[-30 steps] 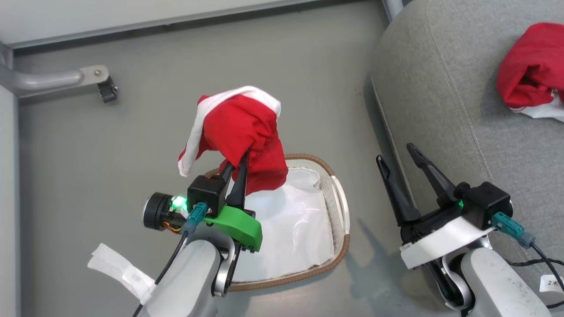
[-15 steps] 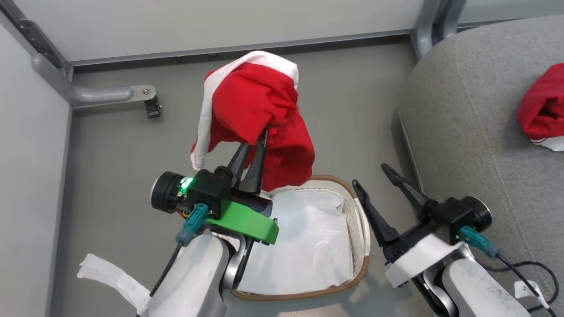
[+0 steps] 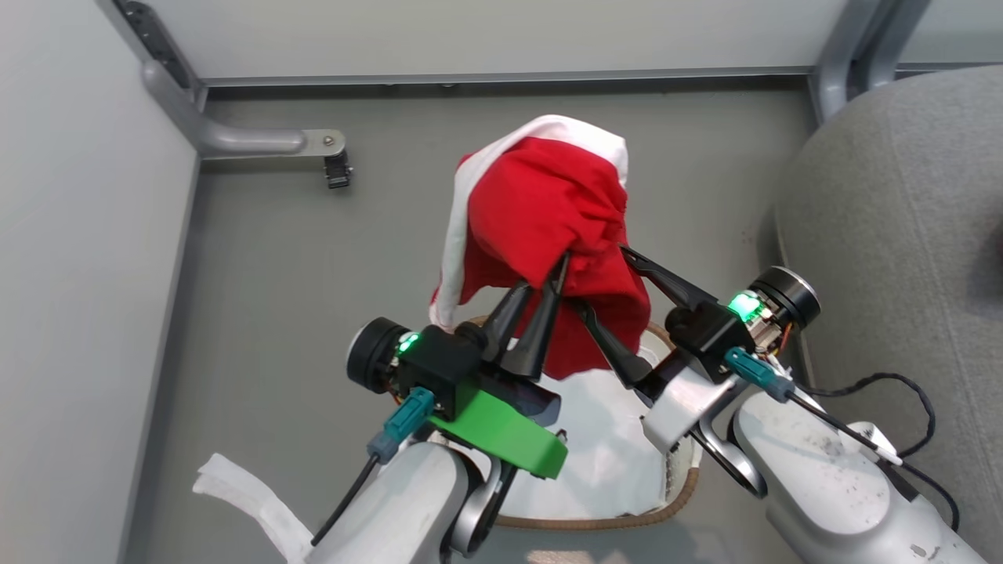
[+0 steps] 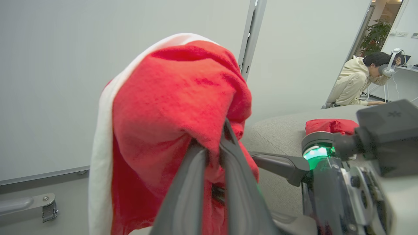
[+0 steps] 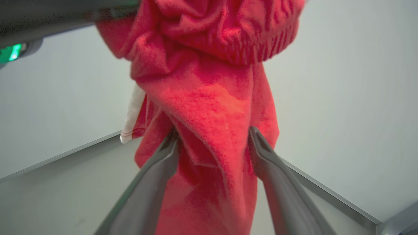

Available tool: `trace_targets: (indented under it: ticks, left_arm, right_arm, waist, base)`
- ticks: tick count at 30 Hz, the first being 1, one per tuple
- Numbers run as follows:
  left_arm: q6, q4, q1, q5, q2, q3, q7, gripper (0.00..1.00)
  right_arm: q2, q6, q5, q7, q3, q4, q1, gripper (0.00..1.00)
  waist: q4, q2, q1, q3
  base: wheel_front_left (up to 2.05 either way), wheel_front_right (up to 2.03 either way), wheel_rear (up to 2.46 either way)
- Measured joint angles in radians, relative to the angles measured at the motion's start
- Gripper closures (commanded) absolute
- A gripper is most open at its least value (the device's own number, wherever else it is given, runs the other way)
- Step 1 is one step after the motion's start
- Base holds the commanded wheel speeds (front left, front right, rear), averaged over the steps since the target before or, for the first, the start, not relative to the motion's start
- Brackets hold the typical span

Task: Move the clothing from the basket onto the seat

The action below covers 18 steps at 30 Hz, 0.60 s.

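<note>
My left gripper (image 3: pixel 553 270) is shut on a red garment with a white edge, the clothing (image 3: pixel 548 196), and holds it up in the air above the basket (image 3: pixel 683 489). My right gripper (image 3: pixel 602 279) is open, one finger on each side of the cloth's hanging lower part. In the left wrist view the clothing (image 4: pixel 176 98) drapes over my shut left gripper (image 4: pixel 214 148), and a second red garment (image 4: pixel 329 125) lies on the grey seat (image 4: pixel 281 133). The right wrist view has red cloth (image 5: pixel 212 98) hanging between my right gripper's (image 5: pixel 214 142) spread fingers. The seat (image 3: pixel 901 235) fills the head view's right side.
A white liner (image 3: pixel 619 446) covers the basket's inside. A grey metal bracket (image 3: pixel 258 142) juts from the wall at the upper left, and a post (image 3: pixel 842 55) stands at the seat's far corner. A black cable (image 3: pixel 893 384) trails by my right forearm. A person (image 4: pixel 356 81) sits far off.
The head camera has shifted. My right gripper has swung in from beside the seat to straddle the hanging cloth. The left gripper still holds the garment, higher above the basket.
</note>
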<state>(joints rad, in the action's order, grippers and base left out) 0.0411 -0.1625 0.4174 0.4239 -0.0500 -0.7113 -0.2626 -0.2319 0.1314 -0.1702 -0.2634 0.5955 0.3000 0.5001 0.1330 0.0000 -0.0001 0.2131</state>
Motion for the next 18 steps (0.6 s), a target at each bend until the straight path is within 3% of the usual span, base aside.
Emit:
trace_targets:
  ticks: [4, 5, 6, 7, 17, 18]
  left_arm:
    - [0.004, 0.005, 0.009, 0.025, 0.0, -0.041, 0.0, 1.0]
    - [0.005, 0.005, 0.009, 0.032, 0.0, -0.051, 0.0, 1.0]
    - [0.007, 0.005, 0.01, 0.039, 0.0, -0.058, 0.0, 1.0]
    - [0.008, 0.005, 0.01, 0.045, 0.0, -0.064, 0.0, 1.0]
    - [0.012, -0.003, 0.007, 0.062, 0.0, -0.073, -0.001, 1.0]
    - [0.012, -0.007, 0.006, 0.064, 0.0, -0.067, -0.002, 0.58]
  right_arm:
    - [0.03, 0.0, 0.008, 0.0, 0.003, 0.052, 0.039, 0.0]
    - [0.037, 0.0, 0.008, 0.0, 0.002, 0.06, 0.046, 0.12]
    - [0.043, 0.0, 0.007, 0.0, 0.002, 0.07, 0.051, 0.86]
    - [0.046, 0.0, 0.002, 0.0, 0.002, 0.08, 0.053, 1.0]
    - [0.056, 0.0, -0.051, 0.0, -0.051, 0.082, 0.046, 1.0]
    - [0.056, 0.0, -0.054, 0.0, -0.057, 0.077, 0.04, 1.0]
  waist:
    - [0.037, 0.0, 0.0, 0.001]
    - [0.046, 0.0, 0.0, 0.001]
    - [0.054, 0.0, 0.0, 0.002]
    - [0.06, 0.0, 0.0, 0.002]
    - [0.069, 0.0, 0.0, 0.007]
    - [0.064, 0.0, 0.0, 0.007]
  base:
    - [0.0, 0.0, 0.0]
    - [0.0, 0.0, 0.0]
    - [0.0, 0.0, 0.0]
    - [0.0, 0.0, 0.0]
    - [0.0, 0.0, 0.0]
    - [0.0, 0.0, 0.0]
